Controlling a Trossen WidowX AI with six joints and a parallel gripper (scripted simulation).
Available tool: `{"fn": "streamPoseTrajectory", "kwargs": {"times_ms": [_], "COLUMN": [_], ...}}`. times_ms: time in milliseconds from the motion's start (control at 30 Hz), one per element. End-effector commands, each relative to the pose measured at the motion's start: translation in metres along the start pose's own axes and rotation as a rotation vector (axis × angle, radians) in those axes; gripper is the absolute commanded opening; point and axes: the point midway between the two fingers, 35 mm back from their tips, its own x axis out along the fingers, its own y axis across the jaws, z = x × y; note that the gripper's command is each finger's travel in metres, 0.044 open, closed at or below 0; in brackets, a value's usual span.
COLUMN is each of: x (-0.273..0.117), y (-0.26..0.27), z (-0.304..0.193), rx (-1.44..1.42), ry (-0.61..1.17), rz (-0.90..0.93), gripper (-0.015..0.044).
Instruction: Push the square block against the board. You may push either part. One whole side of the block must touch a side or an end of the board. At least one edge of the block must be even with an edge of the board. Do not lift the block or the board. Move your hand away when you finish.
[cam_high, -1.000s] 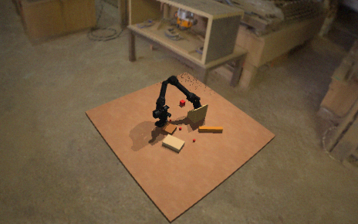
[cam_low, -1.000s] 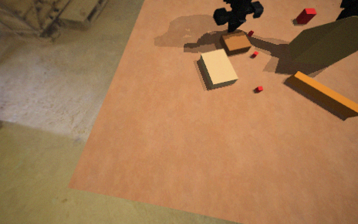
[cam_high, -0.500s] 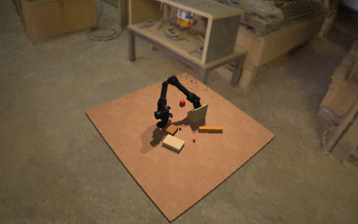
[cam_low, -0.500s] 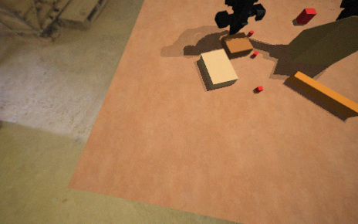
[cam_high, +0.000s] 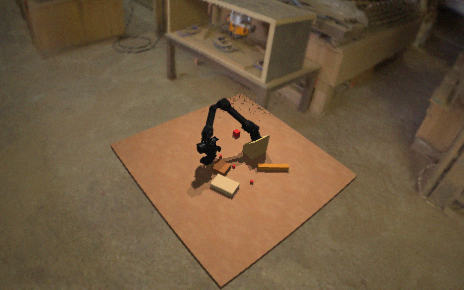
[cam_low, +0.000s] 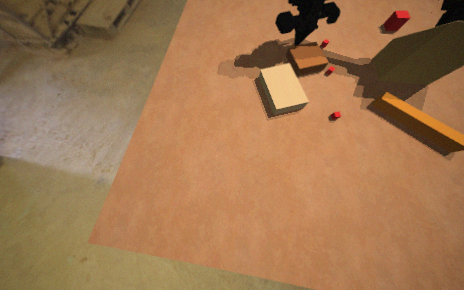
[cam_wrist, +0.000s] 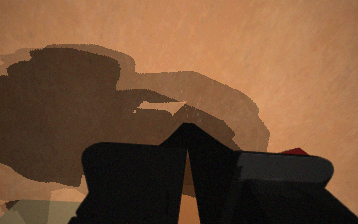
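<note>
Fingers pressed together, pinching nothing: gripper hanging just behind square block, toward mat's far-left edge. Board well apart toward right corner, long axis roughly along the push line.
</note>
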Motion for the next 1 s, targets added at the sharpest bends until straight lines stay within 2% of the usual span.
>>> {"fn": "streamPoseTrajectory", "kwargs": {"times_ms": [0,500,633,833,967], "x": [-0.001,-0.003,-0.053,-0.057,-0.056], "y": [0.001,0.001,0.001,0.000,-0.001], "z": [0.008,0.024,0.023,0.023,-0.003], "rx": [-0.005,0.001,-0.004,-0.004,-0.014], "ry": [0.001,0.000,0.002,0.001,-0.007], "rz": [0.004,0.000,0.004,0.004,0.010], "gripper": [0.0000,0.0000,0.0000,0.0000,0.0000]}}
